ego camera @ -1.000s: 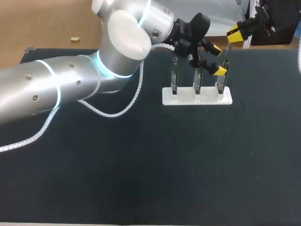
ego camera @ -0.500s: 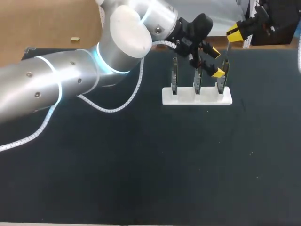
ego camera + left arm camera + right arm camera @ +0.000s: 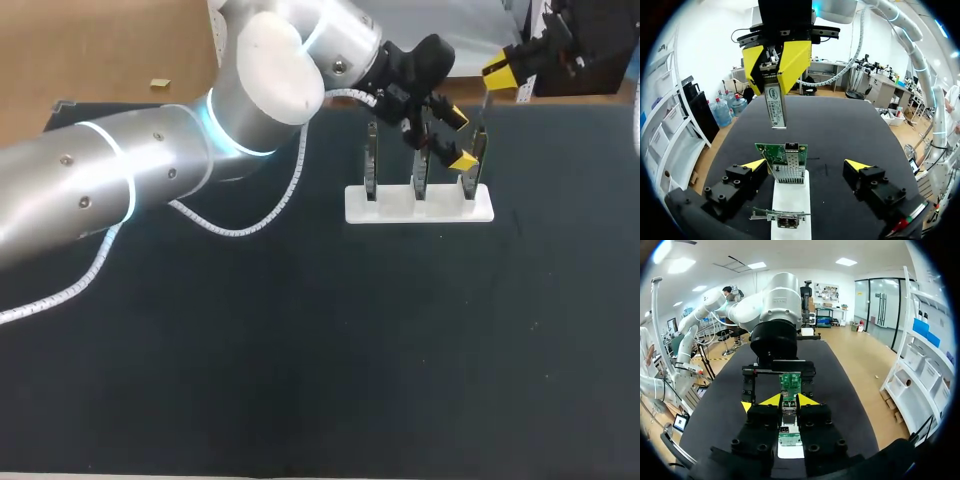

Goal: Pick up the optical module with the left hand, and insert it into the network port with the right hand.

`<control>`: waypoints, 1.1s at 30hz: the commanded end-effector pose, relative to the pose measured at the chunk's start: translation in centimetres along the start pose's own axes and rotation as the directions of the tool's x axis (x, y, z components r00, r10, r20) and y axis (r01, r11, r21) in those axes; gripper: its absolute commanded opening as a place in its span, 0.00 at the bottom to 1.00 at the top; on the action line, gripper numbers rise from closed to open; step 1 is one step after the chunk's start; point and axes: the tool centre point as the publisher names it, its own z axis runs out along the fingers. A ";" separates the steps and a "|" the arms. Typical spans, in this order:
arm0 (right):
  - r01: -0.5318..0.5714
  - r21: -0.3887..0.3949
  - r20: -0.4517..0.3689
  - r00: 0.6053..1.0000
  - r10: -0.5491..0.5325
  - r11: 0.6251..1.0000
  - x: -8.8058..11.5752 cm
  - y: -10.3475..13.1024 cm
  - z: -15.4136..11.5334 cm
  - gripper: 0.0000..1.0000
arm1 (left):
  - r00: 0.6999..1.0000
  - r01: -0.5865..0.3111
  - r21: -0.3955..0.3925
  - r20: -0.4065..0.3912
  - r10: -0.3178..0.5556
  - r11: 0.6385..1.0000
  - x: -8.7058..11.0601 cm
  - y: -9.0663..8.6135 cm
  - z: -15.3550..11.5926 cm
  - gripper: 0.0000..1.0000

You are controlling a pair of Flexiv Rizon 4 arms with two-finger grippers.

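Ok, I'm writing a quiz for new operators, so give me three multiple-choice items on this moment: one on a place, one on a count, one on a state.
1. Where is the module?
A) in a person's hand B) in the right gripper C) plugged into a port
2. How many boards stand in the white rack?
A) two B) three C) five
3. How is the left gripper?
A) open B) shut on a board C) shut on the module

Key: 1 B, its yellow fingers clamp the module above the rack. 2 B, the head view shows three upright. 3 A, its tips stand wide apart.
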 end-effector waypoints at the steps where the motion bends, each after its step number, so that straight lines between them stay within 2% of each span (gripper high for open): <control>1: -0.001 0.005 0.001 1.000 0.001 1.000 0.1 0.2 0.0 0.00 | 1.000 -0.001 0.004 -0.011 0.001 1.000 -0.2 0.2 0.1 1.00; 26: -0.001 0.008 0.002 1.000 0.001 1.000 0.3 0.1 -0.4 0.00 | 0.999 -0.001 0.012 -0.035 0.002 1.000 0.0 0.3 0.3 1.00; 33: 0.022 -0.001 -0.019 1.000 -0.022 1.000 0.4 0.0 -0.1 0.00 | 0.999 0.001 0.013 -0.038 0.000 1.000 0.1 0.4 0.3 1.00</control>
